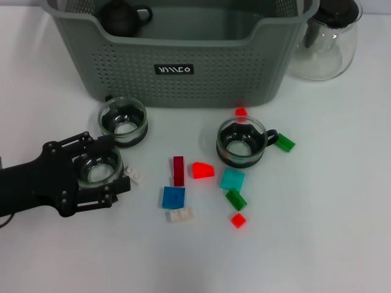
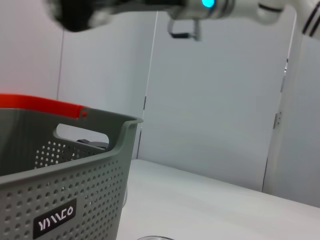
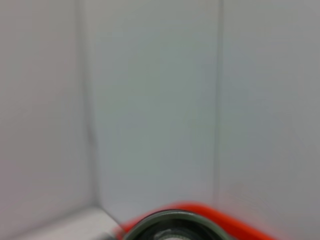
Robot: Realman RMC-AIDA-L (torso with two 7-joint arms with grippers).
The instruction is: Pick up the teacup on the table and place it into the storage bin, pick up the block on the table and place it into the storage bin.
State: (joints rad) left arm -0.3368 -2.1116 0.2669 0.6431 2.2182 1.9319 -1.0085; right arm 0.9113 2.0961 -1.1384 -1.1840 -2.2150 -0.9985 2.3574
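My left gripper point(image 1: 116, 165) reaches in from the left edge of the head view, low over the table. Its black fingers point(image 1: 91, 143) are open above a small glass teacup point(image 1: 98, 170) that stands on the table. A second teacup point(image 1: 123, 122) sits just behind it and a third point(image 1: 241, 141) sits at the centre right. Coloured blocks lie scattered: dark red point(image 1: 178, 170), red point(image 1: 203, 170), blue point(image 1: 173, 197), teal point(image 1: 232, 179), green point(image 1: 236, 199). The grey-green storage bin point(image 1: 214, 61) stands at the back; its perforated wall point(image 2: 75, 185) also shows in the left wrist view. My right gripper is out of view.
A dark teapot point(image 1: 124, 17) lies inside the bin at its left end. A clear glass pitcher point(image 1: 327, 43) stands right of the bin. A small white block point(image 1: 134, 177) lies on the table below my left fingertip. More small blocks, white point(image 1: 181, 214), red point(image 1: 238, 220) and green point(image 1: 285, 143), lie around.
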